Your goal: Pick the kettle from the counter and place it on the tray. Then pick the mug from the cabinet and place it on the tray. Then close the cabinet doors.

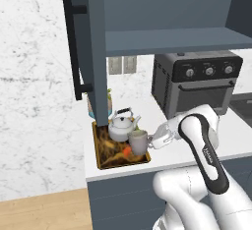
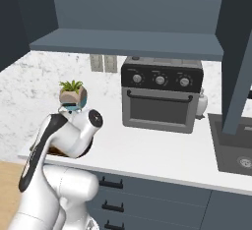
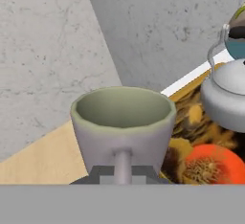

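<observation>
In the left base view we note, from left to right, one open cabinet door [image 1: 93, 52] with its black bar handle, one tray [image 1: 101, 161] at the counter [image 1: 162, 111] edge holding one kettle [image 1: 121, 128], one mug [image 1: 138, 142] held above the tray, then the gripper [image 1: 150, 142] and one black toaster oven [image 1: 194, 81]. In the hand view we see the mug [image 3: 123, 122] upright and empty, its handle pinched between the closed fingers, with the kettle [image 3: 227, 91] beside it on the patterned tray [image 3: 201, 122]. We count one potted plant [image 2: 73, 94], three oven knobs and two wall outlets [image 2: 103, 63]; we read no writing anywhere.
</observation>
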